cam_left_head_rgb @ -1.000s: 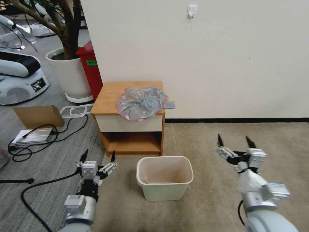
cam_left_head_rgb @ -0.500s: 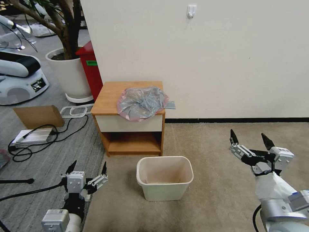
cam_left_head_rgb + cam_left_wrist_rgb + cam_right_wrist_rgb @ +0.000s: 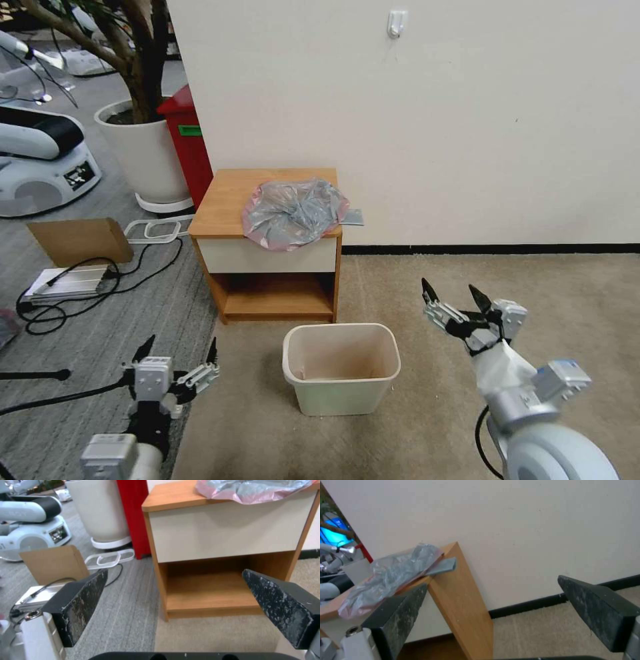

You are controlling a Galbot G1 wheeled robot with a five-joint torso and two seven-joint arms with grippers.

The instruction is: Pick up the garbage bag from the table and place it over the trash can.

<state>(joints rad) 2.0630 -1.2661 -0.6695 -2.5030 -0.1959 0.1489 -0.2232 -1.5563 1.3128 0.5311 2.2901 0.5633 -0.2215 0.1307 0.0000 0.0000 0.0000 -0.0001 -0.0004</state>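
The garbage bag (image 3: 294,211), crumpled grey film with a pink rim, lies on the right half of the table (image 3: 230,200), hanging a little over the drawer front. It also appears as garbage bag (image 3: 253,490) and garbage bag (image 3: 391,576) in the wrist views. The beige trash can (image 3: 341,393) stands empty on the carpet in front of the table. My left gripper (image 3: 178,351) hovers open, low and left of the trash can. My right gripper (image 3: 453,297) is open, right of the trash can and below the table top's height.
A red bin (image 3: 187,143) and a white plant pot (image 3: 141,157) stand left of the table against the wall corner. Cables (image 3: 100,280), a cardboard piece (image 3: 80,240) and a flat silver device (image 3: 67,282) lie on the grey floor at left. Bare carpet (image 3: 533,280) spreads at right.
My right gripper swung out to the right, then came back left toward the table. My left gripper rose a little and drifted left. The bag and trash can have not moved.
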